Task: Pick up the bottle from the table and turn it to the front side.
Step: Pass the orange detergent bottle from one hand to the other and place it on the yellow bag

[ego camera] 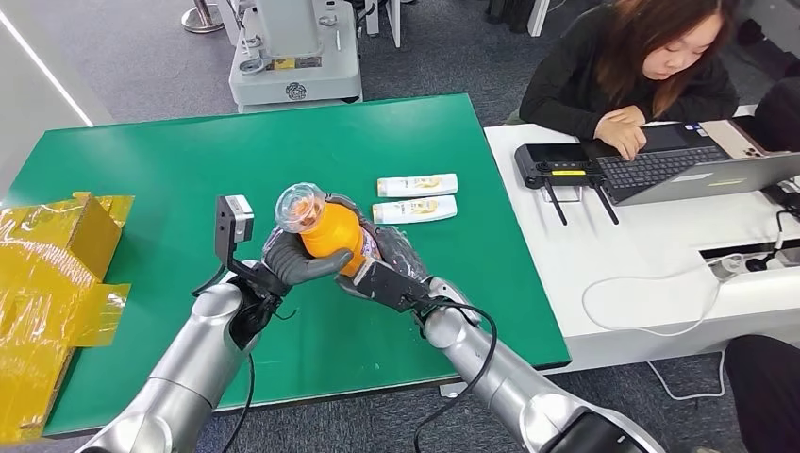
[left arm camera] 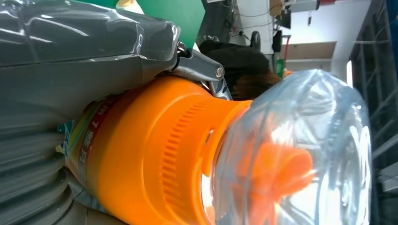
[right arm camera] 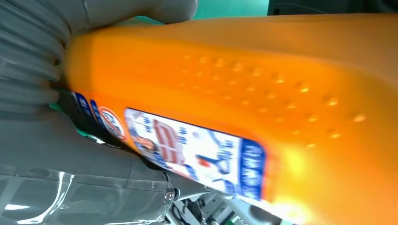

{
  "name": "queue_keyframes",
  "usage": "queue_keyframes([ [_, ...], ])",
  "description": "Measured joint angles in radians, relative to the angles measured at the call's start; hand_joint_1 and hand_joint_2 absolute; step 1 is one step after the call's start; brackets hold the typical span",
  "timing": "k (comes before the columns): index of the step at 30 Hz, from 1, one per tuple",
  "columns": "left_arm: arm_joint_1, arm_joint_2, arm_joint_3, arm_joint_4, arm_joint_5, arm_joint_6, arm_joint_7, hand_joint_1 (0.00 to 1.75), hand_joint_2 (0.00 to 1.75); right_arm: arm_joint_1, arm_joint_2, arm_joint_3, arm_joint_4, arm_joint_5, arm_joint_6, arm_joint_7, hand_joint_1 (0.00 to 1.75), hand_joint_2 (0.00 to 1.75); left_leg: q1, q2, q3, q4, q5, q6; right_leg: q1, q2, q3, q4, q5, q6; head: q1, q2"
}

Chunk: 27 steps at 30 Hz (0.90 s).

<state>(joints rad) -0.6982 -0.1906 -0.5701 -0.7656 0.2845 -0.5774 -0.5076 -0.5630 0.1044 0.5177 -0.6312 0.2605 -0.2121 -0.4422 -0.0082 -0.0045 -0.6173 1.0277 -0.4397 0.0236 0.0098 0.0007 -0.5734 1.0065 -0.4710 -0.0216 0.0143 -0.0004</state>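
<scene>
Both hands hold the orange bottle [ego camera: 330,229] above the green table [ego camera: 170,170]: left hand [ego camera: 292,260] wraps it from 7 o'clock, right hand [ego camera: 391,274] grips from 4 o'clock.

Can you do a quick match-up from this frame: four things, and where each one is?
Things:
1. orange bottle
2. two white tubes
3. yellow box
4. laptop

Places:
A. white desk, in front of the person
B. green table's left edge
C. lying side by side beyond the bottle
D. held between left hand and right hand

Pairs: 1-D, 2-C, 3-B, 4-A
</scene>
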Motion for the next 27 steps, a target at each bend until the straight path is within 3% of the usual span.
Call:
queue_keyframes([
  [4, 0.040, -0.004, 0.015, -0.038, 0.052, 0.027, -0.017, 1.75, 1.75, 0.002, -0.001, -0.003, 0.001, 0.000, 0.001, -0.020, 1.75, 1.75, 0.000, 0.000, 0.000, 0.000, 0.000, 0.000, 0.000, 0.000, 0.000, 0.000, 0.000, 0.000, 0.000, 0.000],
  [5, 0.052, -0.005, 0.022, -0.050, 0.065, 0.034, -0.017, 1.75, 1.75, 0.002, -0.001, -0.003, 0.001, 0.000, 0.001, -0.024, 1.49, 1.75, 0.000, 0.000, 0.000, 0.000, 0.000, 0.000, 0.000, 0.000, 0.000, 0.000, 0.000, 0.000, 0.000, 0.000],
  [8, 0.084, -0.011, 0.042, -0.081, 0.096, 0.054, -0.017, 1.75, 1.75, 0.001, -0.001, -0.003, 0.002, 0.000, 0.003, -0.030, 0.18, 1.75, 0.000, 0.000, 0.000, 0.000, 0.000, 0.000, 0.000, 0.000, 0.000, 0.000, 0.000, 0.000, 0.000, 0.000],
  [9, 0.093, -0.013, 0.049, -0.091, 0.102, 0.060, -0.017, 1.75, 1.75, 0.000, -0.001, -0.004, 0.002, -0.001, 0.004, -0.031, 0.00, 1.75, 0.000, 0.000, 0.000, 0.000, 0.000, 0.000, 0.000, 0.000, 0.000, 0.000, 0.000, 0.000, 0.000, 0.000],
  [14, 0.131, -0.020, 0.067, -0.144, 0.064, 0.117, -0.038, 1.75, 1.75, -0.003, 0.000, -0.008, 0.002, -0.016, 0.009, -0.031, 0.00, 1.75, 0.000, 0.000, 0.000, 0.000, 0.000, 0.000, 0.000, 0.000, 0.000, 0.000, 0.000, 0.000, 0.000, 0.000],
  [18, 0.138, -0.019, 0.078, -0.185, -0.104, 0.233, -0.078, 1.75, 1.75, 0.013, -0.001, -0.013, -0.006, -0.024, 0.011, -0.027, 0.00, 1.75, 0.000, 0.000, 0.000, 0.000, 0.000, 0.000, 0.000, 0.000, 0.000, 0.000, 0.000, 0.000, 0.000, 0.000],
  [23, 0.135, 0.015, 0.107, -0.218, -0.396, 0.416, -0.137, 1.75, 1.75, 0.108, -0.023, -0.014, -0.090, -0.054, 0.011, -0.037, 0.00, 1.75, 0.000, 0.000, 0.000, 0.000, 0.000, 0.000, 0.000, 0.000, 0.000, 0.000, 0.000, 0.000, 0.000, 0.000],
  [27, 0.115, 0.057, 0.126, -0.239, -0.546, 0.503, -0.149, 1.75, 1.75, 0.205, -0.053, -0.014, -0.203, -0.071, 0.011, -0.036, 0.00, 1.75, 0.000, 0.000, -0.001, 0.000, 0.000, 0.000, 0.000, 0.000, -0.001, 0.000, 0.000, 0.000, 0.000, 0.000],
])
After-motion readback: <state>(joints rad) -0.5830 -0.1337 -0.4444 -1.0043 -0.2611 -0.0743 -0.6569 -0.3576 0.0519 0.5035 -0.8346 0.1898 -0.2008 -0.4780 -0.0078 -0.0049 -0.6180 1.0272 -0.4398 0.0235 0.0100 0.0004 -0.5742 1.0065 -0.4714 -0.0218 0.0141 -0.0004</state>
